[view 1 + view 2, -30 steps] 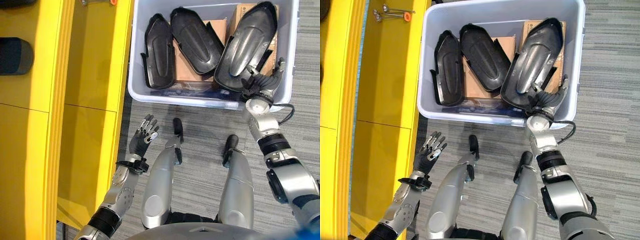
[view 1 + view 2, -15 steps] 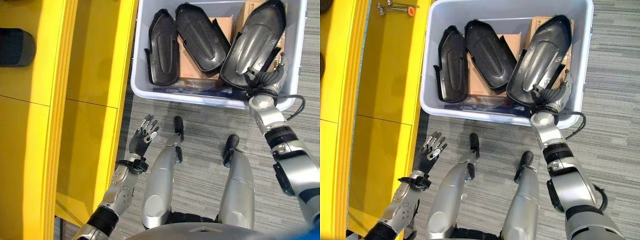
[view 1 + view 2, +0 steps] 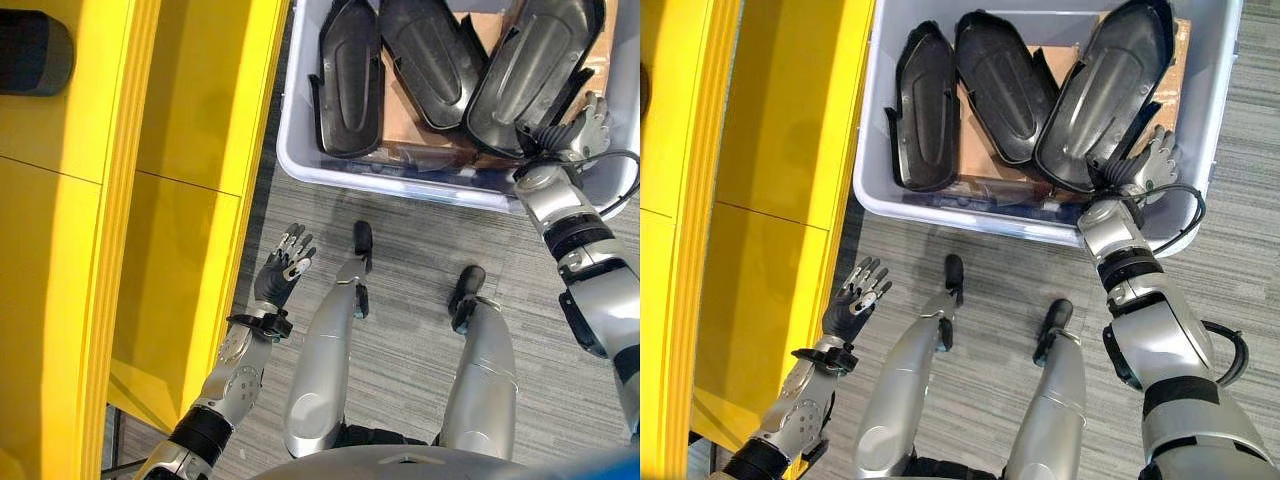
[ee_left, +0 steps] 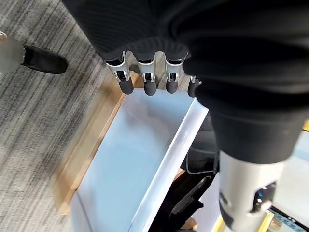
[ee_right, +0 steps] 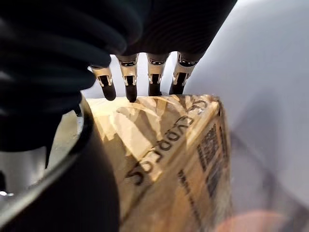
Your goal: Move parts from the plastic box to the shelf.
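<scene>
Three black moulded parts remain in the plastic box (image 3: pixel 876 190), at 12 o'clock from the robot: a narrow part (image 3: pixel 927 110) at the box's left end, a middle part (image 3: pixel 1007 82) beside it, and a large part (image 3: pixel 1110 92) leaning at the right end over cardboard packets (image 3: pixel 975 125). The yellow shelf (image 3: pixel 780 150) stands at 9 to 11 o'clock; a dark rounded object (image 3: pixel 35 50) sits on it far left, cropped, but it looks like another such part. By my reading the transfer is already under way, the box still to be emptied. Right robot hand (image 3: pixel 1145 165) is inside the box at the large part's lower edge, fingers spread and straight, clamped on nothing; the right wrist view shows its fingertips (image 5: pixel 130 92) just over a brown cardboard packet (image 5: pixel 169 159). Left robot hand (image 3: pixel 283 270) hangs over the floor by the shelf, fingers apart, empty. Printing and a barcode-like label show on the packet; not read off.
</scene>
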`<state>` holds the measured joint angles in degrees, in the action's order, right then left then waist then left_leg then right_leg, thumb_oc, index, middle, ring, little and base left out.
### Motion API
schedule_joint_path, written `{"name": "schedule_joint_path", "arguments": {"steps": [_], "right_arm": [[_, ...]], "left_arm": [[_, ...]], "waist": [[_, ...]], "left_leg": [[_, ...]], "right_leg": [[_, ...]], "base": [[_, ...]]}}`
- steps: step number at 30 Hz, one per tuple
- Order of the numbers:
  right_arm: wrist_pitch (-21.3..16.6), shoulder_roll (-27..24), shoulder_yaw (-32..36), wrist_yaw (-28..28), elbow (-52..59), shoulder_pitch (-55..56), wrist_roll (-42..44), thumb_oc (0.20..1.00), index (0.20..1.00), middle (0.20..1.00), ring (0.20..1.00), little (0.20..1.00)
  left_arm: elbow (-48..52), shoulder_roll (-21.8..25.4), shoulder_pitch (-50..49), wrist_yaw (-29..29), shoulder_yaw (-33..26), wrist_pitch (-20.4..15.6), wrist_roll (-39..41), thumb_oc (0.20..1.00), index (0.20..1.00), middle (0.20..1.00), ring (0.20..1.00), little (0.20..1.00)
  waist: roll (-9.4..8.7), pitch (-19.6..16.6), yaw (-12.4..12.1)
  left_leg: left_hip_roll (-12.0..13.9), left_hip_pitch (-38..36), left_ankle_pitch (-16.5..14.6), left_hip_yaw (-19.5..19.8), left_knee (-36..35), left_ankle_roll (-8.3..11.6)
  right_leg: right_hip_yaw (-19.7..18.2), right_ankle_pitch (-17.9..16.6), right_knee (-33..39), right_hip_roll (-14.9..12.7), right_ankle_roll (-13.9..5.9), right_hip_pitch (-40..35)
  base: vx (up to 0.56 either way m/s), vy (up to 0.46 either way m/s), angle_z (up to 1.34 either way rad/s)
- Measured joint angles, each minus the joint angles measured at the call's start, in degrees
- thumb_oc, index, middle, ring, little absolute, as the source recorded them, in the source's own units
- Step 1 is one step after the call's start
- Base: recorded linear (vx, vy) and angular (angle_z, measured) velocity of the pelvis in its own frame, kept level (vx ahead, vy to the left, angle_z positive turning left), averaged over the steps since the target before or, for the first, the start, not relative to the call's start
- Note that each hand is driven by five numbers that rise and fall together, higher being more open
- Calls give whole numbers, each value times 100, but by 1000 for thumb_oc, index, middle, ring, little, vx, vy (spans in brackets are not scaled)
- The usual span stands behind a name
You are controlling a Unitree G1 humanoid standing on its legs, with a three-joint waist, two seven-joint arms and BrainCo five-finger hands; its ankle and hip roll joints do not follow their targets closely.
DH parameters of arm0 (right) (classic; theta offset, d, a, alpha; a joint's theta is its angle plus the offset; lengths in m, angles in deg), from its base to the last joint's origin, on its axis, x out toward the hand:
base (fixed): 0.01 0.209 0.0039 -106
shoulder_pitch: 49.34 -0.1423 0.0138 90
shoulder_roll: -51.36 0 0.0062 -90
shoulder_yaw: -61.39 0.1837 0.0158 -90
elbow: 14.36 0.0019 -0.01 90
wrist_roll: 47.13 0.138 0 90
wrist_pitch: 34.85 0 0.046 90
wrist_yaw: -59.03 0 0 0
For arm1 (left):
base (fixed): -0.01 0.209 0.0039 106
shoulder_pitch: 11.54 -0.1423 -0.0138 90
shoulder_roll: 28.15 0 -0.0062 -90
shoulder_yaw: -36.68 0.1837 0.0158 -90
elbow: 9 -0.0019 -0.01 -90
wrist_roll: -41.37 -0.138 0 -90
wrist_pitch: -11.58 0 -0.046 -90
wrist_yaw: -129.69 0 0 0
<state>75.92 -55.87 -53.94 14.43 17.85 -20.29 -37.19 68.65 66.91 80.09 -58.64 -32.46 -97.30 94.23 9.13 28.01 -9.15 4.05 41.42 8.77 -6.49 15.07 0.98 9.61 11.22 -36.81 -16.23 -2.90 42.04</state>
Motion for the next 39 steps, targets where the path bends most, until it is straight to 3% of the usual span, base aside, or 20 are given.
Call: {"name": "schedule_joint_path", "arguments": {"steps": [1,2,9,18,27,32,39], "right_arm": [[-11,-11,0,1,-31,-8,74,922,922,922,922,922],[-57,-23,2,3,-80,-7,138,200,200,200,200,200],[-133,-217,42,244,-476,-200,316,200,200,200,200,200],[89,-323,-178,842,-710,-264,9,200,200,200,200,200],[109,-259,-9,996,-839,74,81,200,200,200,200,200],[-513,-73,218,1043,-829,476,552,200,200,200,200,200],[-1609,19,674,840,733,1189,390,200,200,200,200,200]], "left_arm": [[3,1,0,2,1,0,0,1000,1000,1000,1000,1000],[15,8,3,2,6,0,0,1000,1000,1000,1000,1000],[37,37,5,15,15,1,-1,1000,1000,1000,1000,1000],[48,120,6,6,55,4,-13,1000,1000,1000,1000,1000],[55,339,-17,-37,49,79,-14,1000,1000,1000,1000,1000],[178,416,-88,-53,35,122,-16,1000,1000,1000,1000,1000],[213,412,-274,-55,-336,234,-70,1000,1000,1000,1000,1000]], "waist": [[-7,-33,-7],[-30,-108,-8],[-141,-176,-62],[-138,-186,-94],[-94,-213,-121],[-69,-228,-82],[-77,-221,97]], "left_leg": [[0,40,0,18,10,0],[-1,128,0,57,20,0],[8,144,1,92,46,1],[49,-83,10,85,8,11],[49,-499,11,96,-110,14],[52,-999,30,58,-313,9],[94,-2249,87,-175,-896,42]], "right_leg": [[20,2,2,0,-4,16],[53,4,5,2,-7,71],[94,-3,3,11,3,47],[168,13,39,26,13,-194],[175,45,104,28,-1,-606],[171,22,315,68,-16,-1063],[54,-148,966,220,-169,-2187]], "base": [[-6,-13,8],[-3,-15,8],[-3,-39,2],[2,-41,0],[-1,-80,1],[-4,-92,-7],[5,-85,-17]]}}
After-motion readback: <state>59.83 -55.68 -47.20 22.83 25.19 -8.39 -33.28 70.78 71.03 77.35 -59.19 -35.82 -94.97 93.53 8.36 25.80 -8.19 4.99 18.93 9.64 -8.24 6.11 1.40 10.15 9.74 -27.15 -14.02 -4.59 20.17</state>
